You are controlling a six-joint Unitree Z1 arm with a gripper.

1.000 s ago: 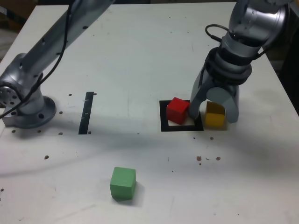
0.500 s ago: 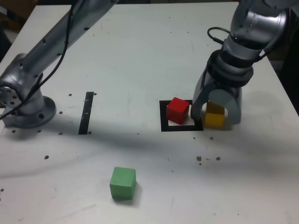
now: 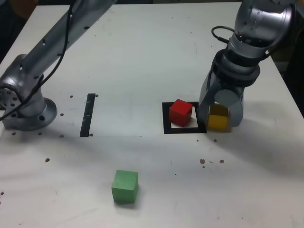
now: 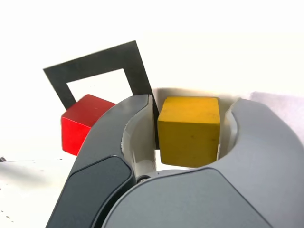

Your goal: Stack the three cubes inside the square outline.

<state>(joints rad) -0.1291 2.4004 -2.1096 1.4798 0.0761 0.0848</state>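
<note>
The red cube (image 3: pixel 181 112) (image 4: pixel 83 121) sits inside the square outline (image 3: pixel 166 124) (image 4: pixel 95 64), toward its left side. Just outside the outline, on the exterior view's right, the yellow cube (image 3: pixel 218 121) (image 4: pixel 189 130) rests on the table. My gripper (image 3: pixel 219 119) (image 4: pixel 190 107) reaches down over it, and in the wrist view both jaws stand close to the cube's sides with a gap still showing, so it is not yet shut on the yellow cube. The green cube (image 3: pixel 125 186) lies alone near the front of the table, well apart from the gripper.
A narrow black strip (image 3: pixel 88 114) lies on the white table, left of the outline in the exterior view. The arm's base (image 3: pixel 28 107) stands at the exterior view's left edge, and its links span the back of the table. Small dark specks dot the surface.
The jaws, which stood wide on either side of the yellow cube, have closed in toward it. The cubes have not moved.
</note>
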